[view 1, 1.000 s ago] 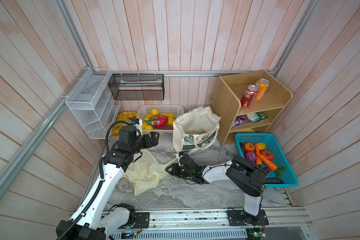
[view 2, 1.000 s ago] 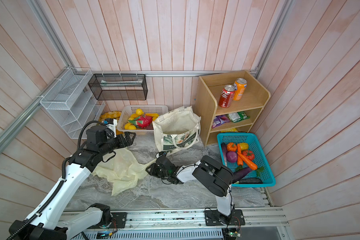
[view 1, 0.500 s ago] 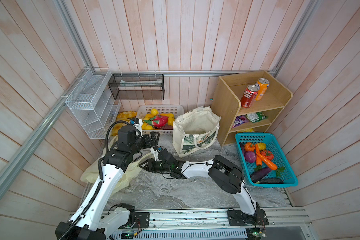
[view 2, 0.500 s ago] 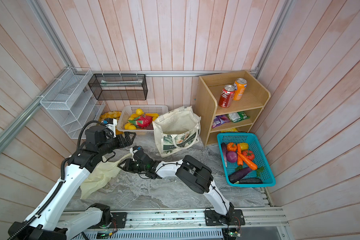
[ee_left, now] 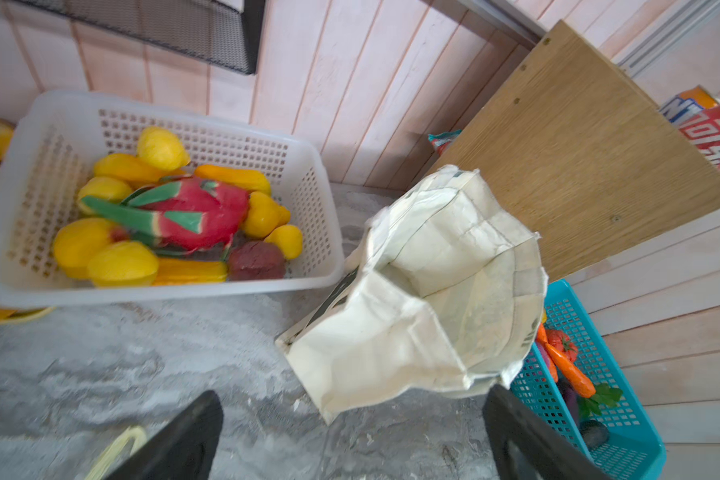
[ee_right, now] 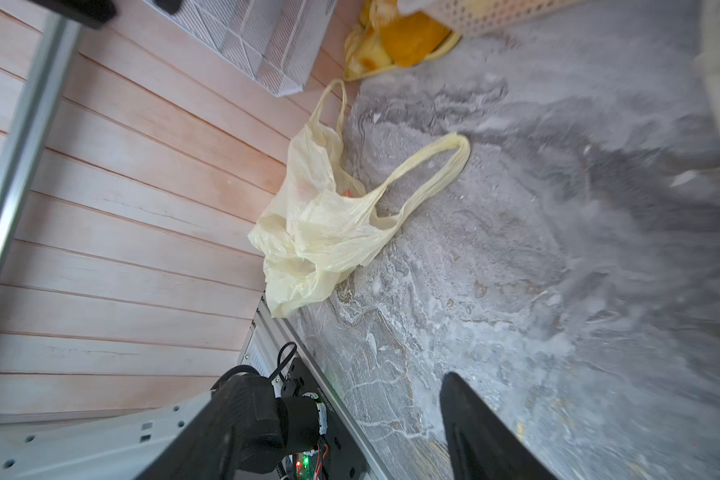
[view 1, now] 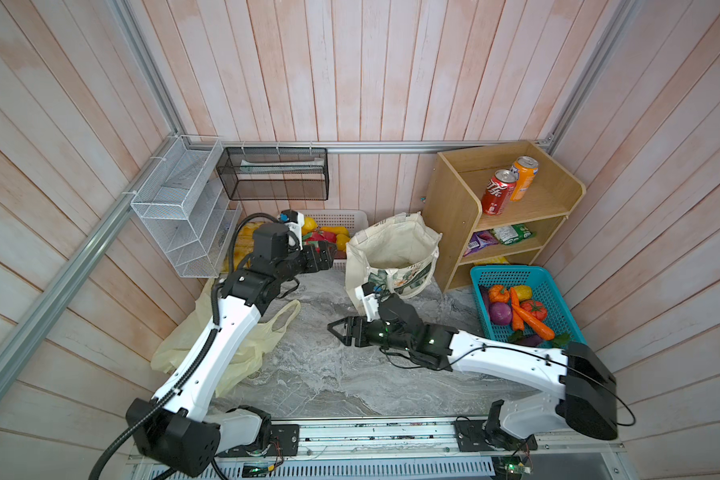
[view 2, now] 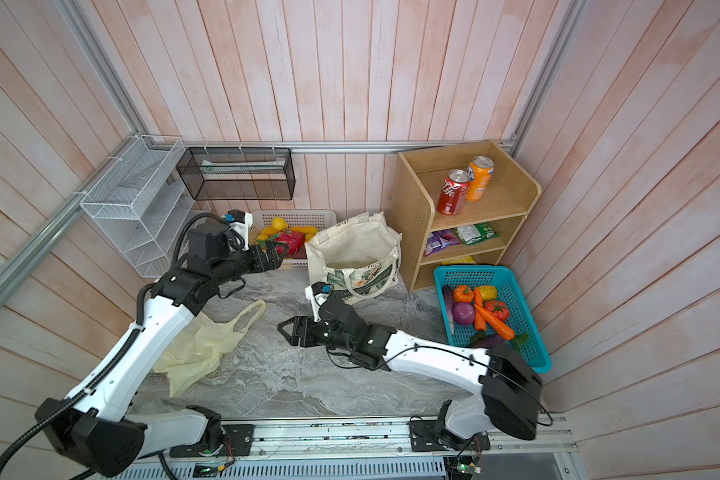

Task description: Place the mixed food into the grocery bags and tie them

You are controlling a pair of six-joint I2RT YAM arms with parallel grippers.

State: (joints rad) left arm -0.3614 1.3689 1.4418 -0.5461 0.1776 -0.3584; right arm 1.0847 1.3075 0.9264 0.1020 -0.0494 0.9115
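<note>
Overhead, in both top views, the plastic bag (view 1: 262, 338) (view 2: 208, 336) lies crumpled at the left of the grey counter (view 1: 329, 374). It sits partly under the left arm (view 1: 221, 332), with 1 loop handle stretched toward the centre. The canvas tote (view 1: 391, 249) stands open just above centre, just beside the wooden shelf (view 1: 454, 216) on its right. On the shelf's top level the red cola can (view 1: 497, 197) and the orange soda can (view 1: 523, 176) stand side by side. 1 level lower lie the purple snack packet (view 1: 481, 241) and the green snack packet (view 1: 512, 232). A teal basket (view 1: 512, 272) of toy vegetables sits at the right edge. A white basket (view 1: 346, 216) of fruit sits against the back wall, left of the tote.

The left tool (view 1: 329, 253) hangs between the white basket and the tote, jaws apart and empty. The right tool (view 1: 335, 330) lies low over bare counter at centre. It points toward the bag's handle but stays apart from it, jaws spread with nothing between them.

From the left wrist, both fingers (ee_left: 175, 440) stand wide apart with only counter between them. Beyond them are the white basket holding a dragon fruit (ee_left: 196, 212) and the tote's (ee_left: 433, 291) open mouth.

From the right wrist, 1 dark finger (ee_right: 474, 432) shows over the counter. The bag (ee_right: 321, 224) lies well ahead of it against the plank wall (ee_right: 142, 208), both handles free.
</note>
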